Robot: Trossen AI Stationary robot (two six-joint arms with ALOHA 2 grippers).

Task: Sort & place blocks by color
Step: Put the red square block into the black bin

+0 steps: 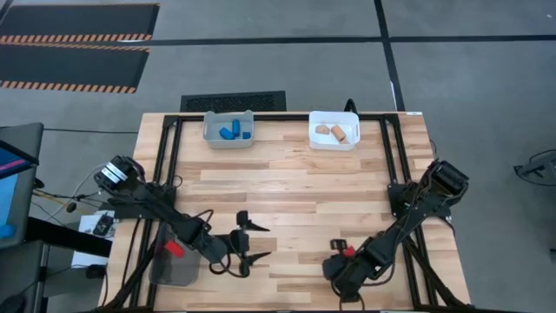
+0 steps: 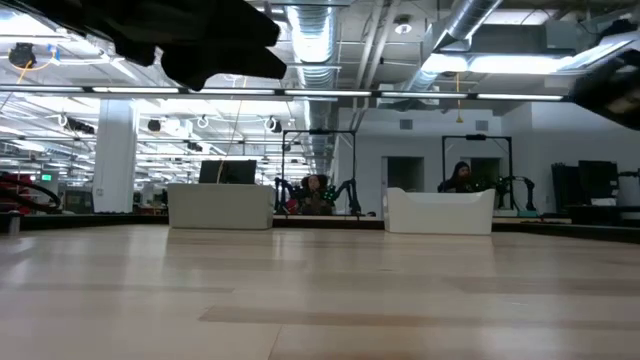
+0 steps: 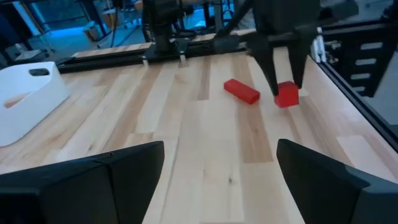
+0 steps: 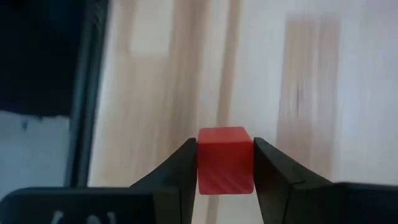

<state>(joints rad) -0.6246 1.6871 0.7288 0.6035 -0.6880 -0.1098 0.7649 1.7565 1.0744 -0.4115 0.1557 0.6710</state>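
My right gripper [image 4: 225, 163] is near the table's near edge, right of centre [image 1: 340, 257], and is shut on a red cube [image 4: 225, 160]. The left wrist view shows it pointing down with the cube [image 3: 287, 95] at its tips. A second red block [image 3: 241, 91], a longer one, lies flat on the table just beside it. My left gripper [image 1: 249, 239] hovers open left of centre, touching nothing. Blue blocks [image 1: 233, 133] lie in the grey bin [image 1: 211, 130]. Tan blocks [image 1: 332, 132] lie in the white bin [image 1: 347, 119]. One red block [image 1: 174, 249] rests in the dark mesh bin [image 1: 178, 271]. My right gripper pinches the red cube between its two fingers [image 4: 181, 171], one on each of two opposite side faces [image 4: 202, 163]. The fingers come from above, pointing down, and the cube sits at their free ends [image 3: 287, 95]. Whether it is clear of the table I cannot tell.
The grey and white bins stand side by side at the far edge [image 2: 220, 207] [image 2: 440, 210]. The mesh bin sits at the near left corner under my left arm. Bare wood lies between the bins and both grippers. A black frame [image 1: 387, 156] borders the table.
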